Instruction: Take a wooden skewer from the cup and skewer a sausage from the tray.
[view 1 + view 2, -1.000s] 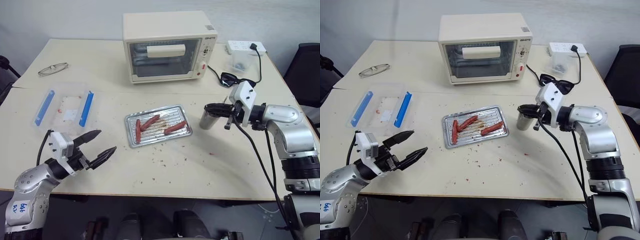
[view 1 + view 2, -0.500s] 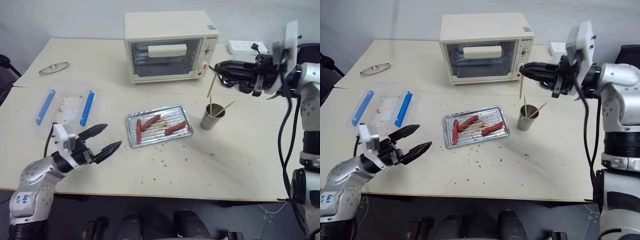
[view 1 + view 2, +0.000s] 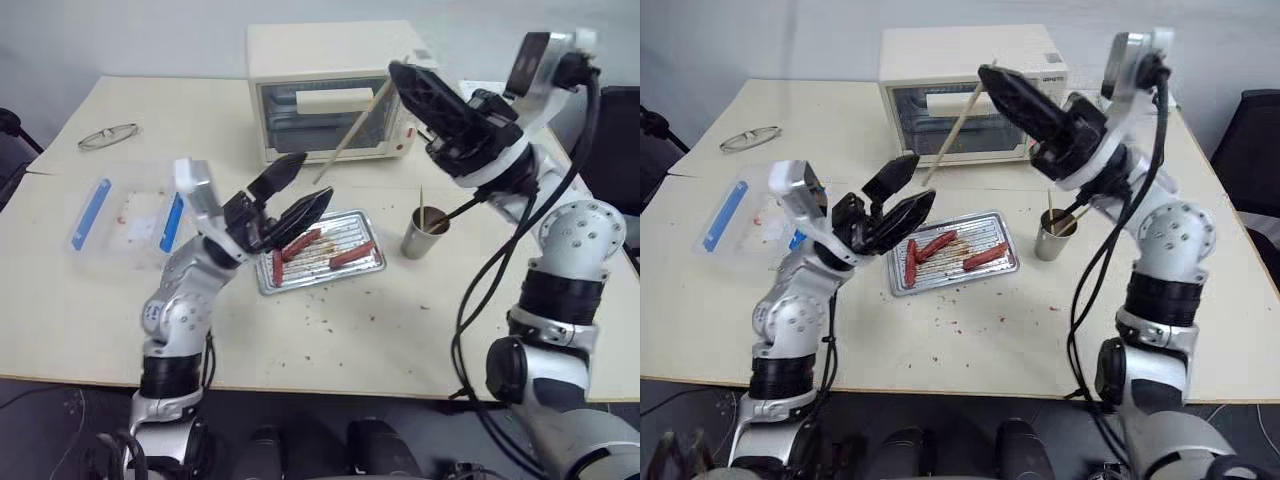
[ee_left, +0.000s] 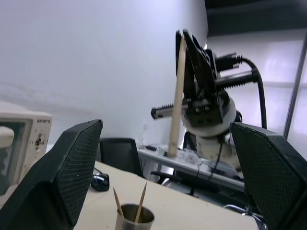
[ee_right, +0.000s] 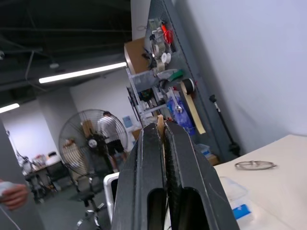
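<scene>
1. Head views: the right gripper [image 3: 405, 78] is seen raised over the table [image 3: 480, 300], its fingers pressed together on the wooden skewer [image 3: 352, 122]; the skewer is held clear of the table and slants down toward the left gripper [image 3: 298, 186], in front of the toaster oven [image 3: 335, 60]; the left gripper's fingers are spread wide, with nothing between them, above the near-left end of the tray [image 3: 317, 252]; three sausages [image 3: 349, 255] are laid in the tray; the cup [image 3: 424, 232], with further skewers standing in it, is set just beside the tray's right end; a clear box with blue clips [image 3: 125, 215] and a pair of glasses [image 3: 105, 136] are found at the table's left; a power strip [image 3: 1128, 97] lies behind the right arm.

2. Left wrist view: the left gripper's own fingers [image 4: 62, 177] are shown far apart; between them the right gripper [image 4: 192, 52] is seen pinching the skewer [image 4: 177, 100], which hangs above the cup [image 4: 134, 216].

3. Right wrist view: the right gripper's fingers [image 5: 144, 182] are closed on the pale skewer [image 5: 160, 125], whose end shows at their tips; the glasses [image 5: 254, 165] are seen on the table; a person [image 5: 106, 135] stands in the background beside a fan [image 5: 82, 139].
</scene>
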Motion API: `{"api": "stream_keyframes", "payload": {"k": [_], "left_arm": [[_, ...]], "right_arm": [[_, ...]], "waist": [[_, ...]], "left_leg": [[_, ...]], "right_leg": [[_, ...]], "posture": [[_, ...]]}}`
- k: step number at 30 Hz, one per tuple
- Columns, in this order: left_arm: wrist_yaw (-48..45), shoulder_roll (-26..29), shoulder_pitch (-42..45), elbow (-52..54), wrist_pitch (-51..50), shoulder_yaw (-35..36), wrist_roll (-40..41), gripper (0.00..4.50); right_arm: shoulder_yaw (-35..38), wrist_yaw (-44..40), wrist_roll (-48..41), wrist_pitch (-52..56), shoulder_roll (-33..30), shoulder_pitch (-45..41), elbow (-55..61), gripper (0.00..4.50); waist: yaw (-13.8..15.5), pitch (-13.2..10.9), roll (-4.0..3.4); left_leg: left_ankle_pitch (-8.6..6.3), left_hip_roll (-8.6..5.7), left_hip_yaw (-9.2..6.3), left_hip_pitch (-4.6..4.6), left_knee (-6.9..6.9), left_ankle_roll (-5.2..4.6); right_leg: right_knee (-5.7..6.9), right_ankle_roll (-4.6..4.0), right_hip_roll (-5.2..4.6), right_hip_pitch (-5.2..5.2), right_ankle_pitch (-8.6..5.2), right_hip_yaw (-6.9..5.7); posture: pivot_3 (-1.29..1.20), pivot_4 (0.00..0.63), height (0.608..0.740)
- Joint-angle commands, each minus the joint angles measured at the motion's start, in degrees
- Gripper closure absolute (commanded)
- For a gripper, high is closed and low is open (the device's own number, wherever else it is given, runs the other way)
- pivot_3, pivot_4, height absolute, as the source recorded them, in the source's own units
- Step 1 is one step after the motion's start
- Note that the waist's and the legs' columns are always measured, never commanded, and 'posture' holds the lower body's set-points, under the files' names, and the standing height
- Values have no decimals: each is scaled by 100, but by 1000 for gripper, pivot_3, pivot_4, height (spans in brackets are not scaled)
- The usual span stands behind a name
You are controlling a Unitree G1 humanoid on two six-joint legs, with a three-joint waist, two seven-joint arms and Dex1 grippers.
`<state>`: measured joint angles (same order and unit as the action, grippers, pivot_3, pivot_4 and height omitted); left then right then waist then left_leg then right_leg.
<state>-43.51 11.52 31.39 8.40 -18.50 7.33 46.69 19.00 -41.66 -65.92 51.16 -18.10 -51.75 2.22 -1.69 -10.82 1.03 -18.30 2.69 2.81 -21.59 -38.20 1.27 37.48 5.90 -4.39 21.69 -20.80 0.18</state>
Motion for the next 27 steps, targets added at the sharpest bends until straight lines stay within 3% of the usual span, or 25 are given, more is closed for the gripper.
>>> {"api": "stream_keyframes", "payload": {"k": [1, 4, 7, 19, 24, 27], "left_arm": [[47, -143, 175, 110, 99, 16, 72, 0], [106, -260, 267, 183, 71, 35, 162, 0], [125, -307, 322, 204, 86, 56, 168, 536], [171, -461, 342, 181, 187, -3, 45, 4225], [310, -446, 378, 169, 184, 112, 85, 4494], [380, -355, 405, 149, 126, 234, 149, 4500]], "right_arm": [[152, 356, -407, -63, 130, 80, 309, 4450], [107, 526, -518, -135, 243, 189, 378, 4450], [76, 625, -558, -206, 298, 250, 393, 4500], [4, 819, -867, -338, 442, 299, 347, 4500], [-57, 877, -942, -334, 438, 492, 467, 4500], [-4, 962, -1040, -313, 346, 583, 491, 3828]], "waist": [[-3, 0, 0], [-8, 0, 0], [-7, 0, 0], [-6, 0, 0], [0, 0, 0], [-6, 0, 0]], "left_leg": [[0, -1, 0, 0, 1, 0], [0, 0, 1, 0, 1, -1], [0, 2, -2, 0, 4, 0], [0, 1, 1, 0, 7, -1], [0, 1, 0, -1, 9, -1], [0, 2, 0, -1, 11, -2]], "right_leg": [[0, 1, 0, 0, 0, 1], [0, 1, 1, 0, 1, 2], [-1, 1, 5, 1, 0, 1], [-5, 1, 4, 1, 0, 4], [-8, 1, 4, 1, 0, 4], [-9, 1, 4, 1, 1, 3]], "posture": [[0, 150, 740], [0, 150, 740], [0, 150, 740], [0, 150, 740], [0, 150, 740], [0, 150, 740]]}}
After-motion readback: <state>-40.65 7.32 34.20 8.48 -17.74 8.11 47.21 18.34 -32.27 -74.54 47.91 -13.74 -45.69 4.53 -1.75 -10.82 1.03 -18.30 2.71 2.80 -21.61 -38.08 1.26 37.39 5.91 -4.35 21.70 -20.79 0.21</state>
